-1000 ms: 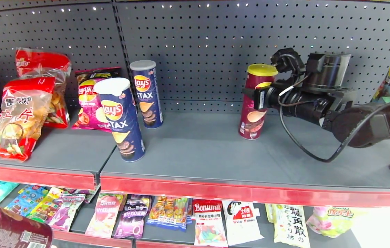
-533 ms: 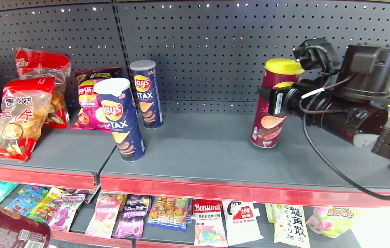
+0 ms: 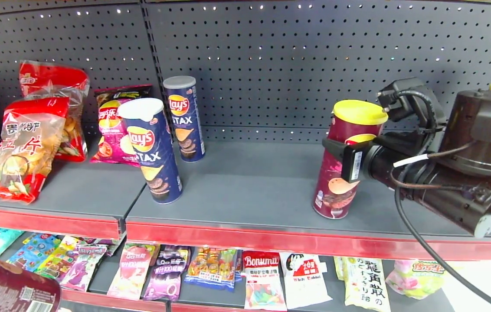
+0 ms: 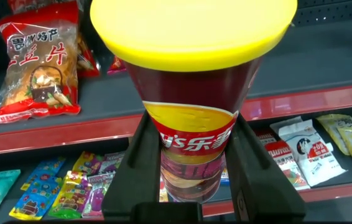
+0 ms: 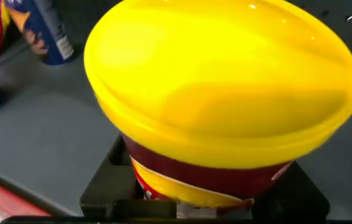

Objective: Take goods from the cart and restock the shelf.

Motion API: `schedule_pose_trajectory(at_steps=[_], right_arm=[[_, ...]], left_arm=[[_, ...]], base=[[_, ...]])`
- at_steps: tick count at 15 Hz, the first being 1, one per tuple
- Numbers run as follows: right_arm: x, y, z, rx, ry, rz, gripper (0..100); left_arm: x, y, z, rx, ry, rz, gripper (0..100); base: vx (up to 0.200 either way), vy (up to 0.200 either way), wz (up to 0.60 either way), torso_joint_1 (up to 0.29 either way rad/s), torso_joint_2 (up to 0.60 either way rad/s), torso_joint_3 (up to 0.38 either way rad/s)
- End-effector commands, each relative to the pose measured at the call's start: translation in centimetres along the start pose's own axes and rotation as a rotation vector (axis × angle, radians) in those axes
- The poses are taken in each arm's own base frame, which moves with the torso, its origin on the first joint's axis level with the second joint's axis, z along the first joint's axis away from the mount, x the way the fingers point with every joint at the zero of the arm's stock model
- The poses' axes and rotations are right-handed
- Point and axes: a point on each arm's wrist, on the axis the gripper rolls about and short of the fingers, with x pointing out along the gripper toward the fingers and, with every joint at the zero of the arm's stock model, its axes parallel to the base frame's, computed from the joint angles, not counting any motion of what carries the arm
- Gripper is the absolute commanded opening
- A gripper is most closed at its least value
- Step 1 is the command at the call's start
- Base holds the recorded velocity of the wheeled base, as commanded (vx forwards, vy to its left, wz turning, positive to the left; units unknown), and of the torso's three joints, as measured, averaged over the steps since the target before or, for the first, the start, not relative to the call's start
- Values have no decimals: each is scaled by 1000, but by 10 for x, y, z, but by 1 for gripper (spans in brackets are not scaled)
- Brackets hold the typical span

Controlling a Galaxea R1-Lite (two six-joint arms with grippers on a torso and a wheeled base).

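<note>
1. Left gripper (image 4: 194, 171): its fingers are pinched on the sides of the left can (image 4: 191, 93), a dark red tube with a yellow lid. It is held in front of the shelving, not yet placed.
2. Snack bags (image 3: 24, 147): red and pink packs at nine o'clock in the head view. They carry large printed characters, which are not transcribed here.
3. Blue cans (image 3: 154, 151): two upright tubes at ten o'clock from the right can. Each has a round logo badge above a picture of crisps.
4. Shelf (image 3: 250, 195): grey deck with a red front strip.
5. Right can (image 3: 336, 190): a second dark red tube with a yellow lid.
   - Over the last second it has travelled from near the pegboard back wall toward six o'clock.
   - Its base is now close behind the red strip, and it leans slightly.
   - Whether the base touches the deck cannot be told.
   - The label shows a yellow badge and a crisp picture.
6. Right gripper (image 3: 351, 149): its fingers are clamped across the right can just below the lid. It has come forward with the can.
7. Reading: the can is probably being brought to a front-row spot. Restocking it still requires setting it upright and letting go.
</note>
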Motion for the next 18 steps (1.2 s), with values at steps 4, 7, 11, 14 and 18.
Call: schedule_pose_trajectory(at_steps=[4, 7, 11, 14, 18], right_arm=[[-8, 14, -5, -14, 11, 23, 0], [-5, 18, -6, -19, 18, 1, 0], [-6, 20, -5, -17, 15, 7, 0], [-12, 28, -12, -9, 34, 41, 0], [-12, 28, -10, -17, 31, 24, 0]], left_arm=[[-2, 0, 0, 0, -9, 0, 0], [-1, 0, -1, -1, -4, 0, 0], [-1, 0, -2, -1, -1, -1, 0], [-1, 0, -1, -1, -3, -1, 0], [0, 0, -1, -2, 0, -1, 0]], base=[[0, 0, 0, 0, 0, 0], [0, 0, 0, 0, 0, 0], [0, 0, 0, 0, 0, 0], [0, 0, 0, 0, 0, 0], [0, 0, 0, 0, 0, 0]])
